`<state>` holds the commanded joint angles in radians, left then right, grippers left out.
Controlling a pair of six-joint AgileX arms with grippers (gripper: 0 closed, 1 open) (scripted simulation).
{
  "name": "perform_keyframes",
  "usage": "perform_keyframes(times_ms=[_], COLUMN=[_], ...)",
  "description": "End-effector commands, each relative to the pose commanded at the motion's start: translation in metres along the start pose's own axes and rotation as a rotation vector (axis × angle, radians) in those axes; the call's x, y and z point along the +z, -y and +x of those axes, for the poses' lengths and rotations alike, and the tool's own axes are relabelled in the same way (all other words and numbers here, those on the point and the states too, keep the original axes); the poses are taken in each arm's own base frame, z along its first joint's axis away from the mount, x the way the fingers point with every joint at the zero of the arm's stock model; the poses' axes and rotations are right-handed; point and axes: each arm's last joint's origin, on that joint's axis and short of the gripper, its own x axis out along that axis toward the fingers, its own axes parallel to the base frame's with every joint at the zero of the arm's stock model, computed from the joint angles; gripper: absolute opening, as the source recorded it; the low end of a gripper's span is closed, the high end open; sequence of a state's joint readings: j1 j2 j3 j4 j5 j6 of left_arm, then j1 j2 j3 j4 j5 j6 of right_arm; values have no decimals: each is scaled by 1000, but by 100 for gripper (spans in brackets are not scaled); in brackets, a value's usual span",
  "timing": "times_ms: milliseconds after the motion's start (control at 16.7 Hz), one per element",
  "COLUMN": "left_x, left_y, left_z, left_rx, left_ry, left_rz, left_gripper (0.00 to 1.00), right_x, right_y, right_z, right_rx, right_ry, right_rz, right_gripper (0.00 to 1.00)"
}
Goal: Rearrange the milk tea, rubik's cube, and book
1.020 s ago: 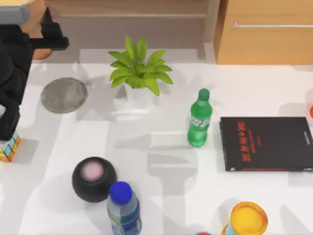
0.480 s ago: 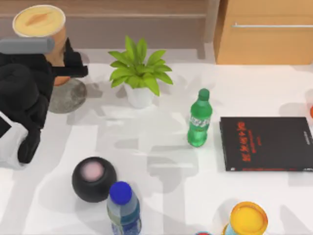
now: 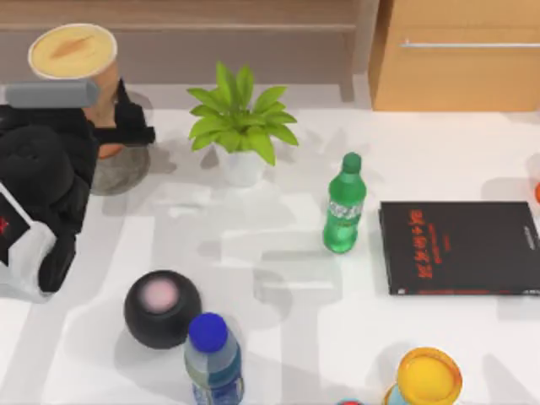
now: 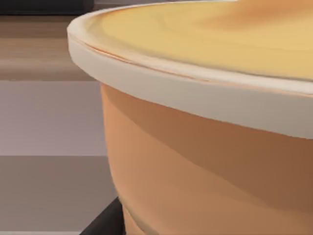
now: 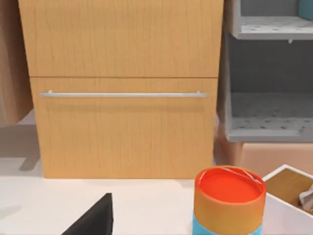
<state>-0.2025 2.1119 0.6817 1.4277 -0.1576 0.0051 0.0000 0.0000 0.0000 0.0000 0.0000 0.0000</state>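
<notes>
Orange-tan milk tea point(image 3: 80, 67) stands upright at the far left of the tabletop point(image 3: 278, 253), over the grey round mat point(image 3: 118, 169), its long axis vertical. Left gripper point(image 3: 118, 126) sits low on the cup's side, fingers clamped on it — the left wrist view shows the cup wall point(image 4: 205, 166) right against the camera. Left arm is clearly nearer; the right fingers' state cannot be told.

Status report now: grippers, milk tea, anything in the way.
Left gripper shut on the milk tea, above the grey coaster at table's left rear. Right arm parked. Potted plant nearby on the right.
</notes>
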Motion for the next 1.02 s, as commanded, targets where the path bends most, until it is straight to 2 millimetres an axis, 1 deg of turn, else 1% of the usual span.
perform_keyframes(times_ms=[240,420,1020], left_x=[-10,-10,-10], left_y=[0,0,0], left_z=[-1,-1,-1], left_rx=[1,1,1], left_ry=[-2,-2,-2], left_rz=[-1,-1,-1], left_gripper=[0,0,75], right_x=[0,0,0], right_y=[0,0,0], right_z=[0,0,0], right_rx=[0,0,0], right_ry=[0,0,0], right_rz=[0,0,0], right_gripper=[100,100,100])
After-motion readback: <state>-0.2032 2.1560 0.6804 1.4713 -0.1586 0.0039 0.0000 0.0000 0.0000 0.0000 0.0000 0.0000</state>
